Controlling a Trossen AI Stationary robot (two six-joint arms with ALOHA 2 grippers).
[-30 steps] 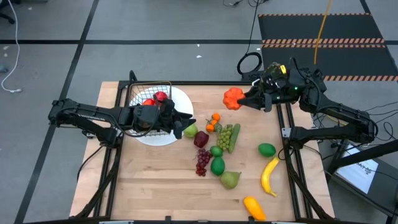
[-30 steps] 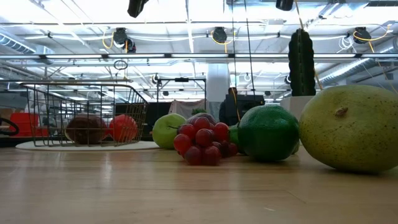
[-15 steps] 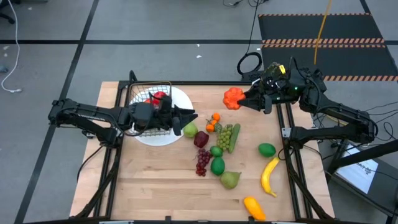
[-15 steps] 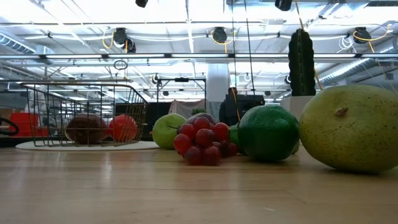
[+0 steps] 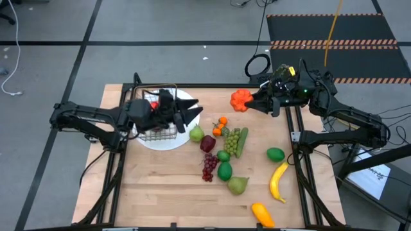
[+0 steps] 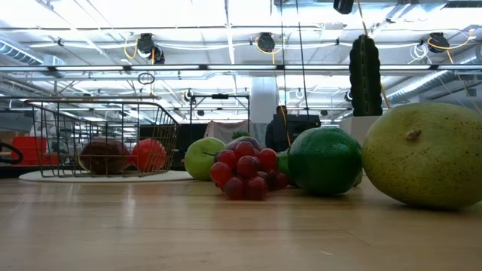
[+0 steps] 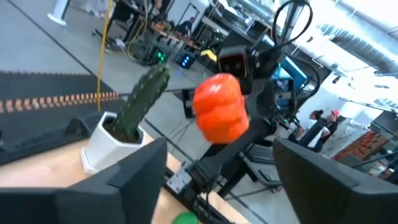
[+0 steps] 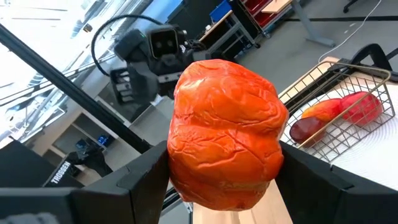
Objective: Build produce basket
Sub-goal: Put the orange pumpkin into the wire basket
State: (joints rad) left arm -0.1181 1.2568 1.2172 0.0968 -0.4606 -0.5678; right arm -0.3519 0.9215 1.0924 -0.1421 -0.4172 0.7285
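The wire basket (image 5: pixel 156 122) stands on a round white plate (image 5: pixel 186 101) at the far left and holds red produce (image 8: pixel 339 112). My left gripper (image 5: pixel 194 114) hovers open beside the basket's right side, high over the plate, with nothing between its fingers (image 7: pixel 137 174). My right gripper (image 5: pixel 252 102) is shut on an orange pepper (image 5: pixel 240 101) above the table's far edge. Loose produce lies mid-table: green apple (image 5: pixel 196 135), red grapes (image 5: pixel 209 167), lime (image 5: pixel 224 171), pear (image 5: pixel 237 185), banana (image 5: pixel 278 181). My right gripper pinches the orange pepper between its two fingers, one on each side of it (image 8: pixel 180 174). The fingers come level from the table's right side. The pepper is lifted clear, well above the wood.
A green cactus in a white pot (image 7: pixel 127 115) stands at the far right, near my right arm. Small oranges (image 5: pixel 220 125), green grapes (image 5: pixel 231 141), a cucumber (image 5: pixel 243 141), another lime (image 5: pixel 275 154) and a yellow-orange piece (image 5: pixel 262 213) lie about. The table's near left is bare wood (image 5: pixel 148 192).
My left gripper has risen from beside the basket and tipped up to point level, and its fingers have spread wider. My right gripper has kept the pepper in place.
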